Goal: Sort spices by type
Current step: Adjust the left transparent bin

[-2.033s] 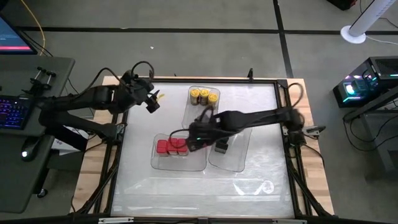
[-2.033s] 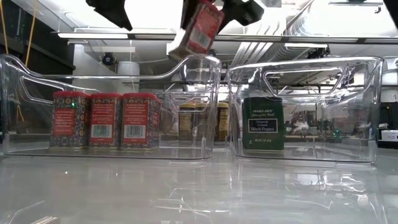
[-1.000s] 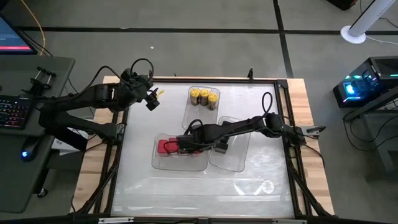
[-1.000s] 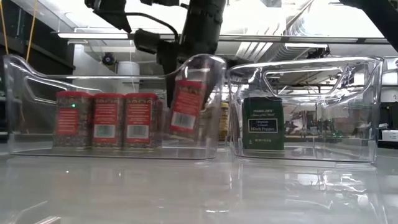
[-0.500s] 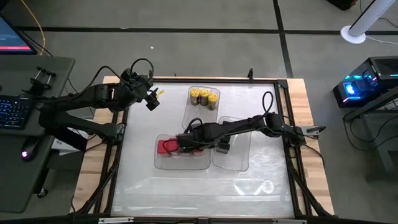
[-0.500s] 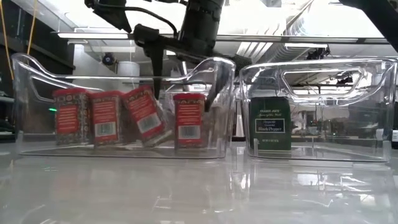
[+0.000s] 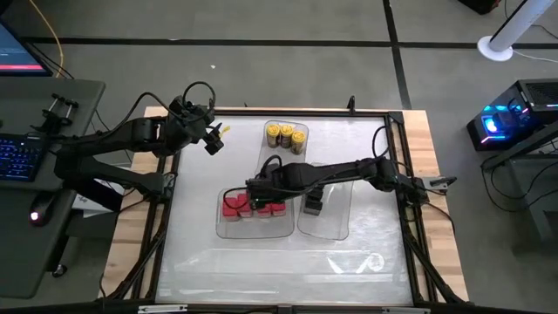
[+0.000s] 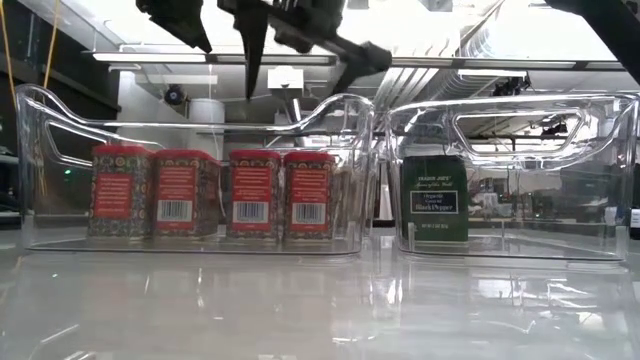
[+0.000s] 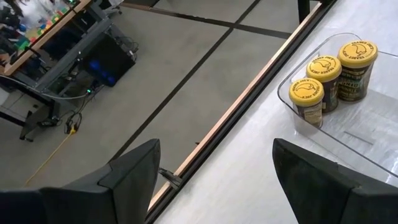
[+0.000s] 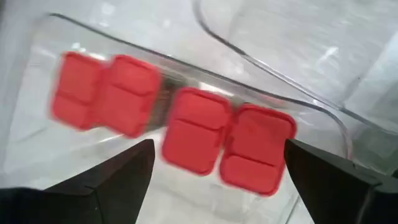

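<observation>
The right gripper [image 7: 255, 199] hangs with its fingers spread and empty just above four red square-topped spice tins [image 8: 202, 193] standing in the clear plastic tray [image 8: 40, 150] near the worktop's centre. If it moves off sideways rather than straight up, a finger could catch the tray's rim or topple the nearest tin. The left gripper [image 7: 212, 142] waits at ten o'clock, fingers spread, near the round yellow-lidded jars [image 9: 331, 77].

Four spice tins [image 8: 205, 193] stand in the left tray [image 8: 45, 170] (two tins [image 8: 428, 198] in its right neighbour [image 8: 600, 170])
</observation>
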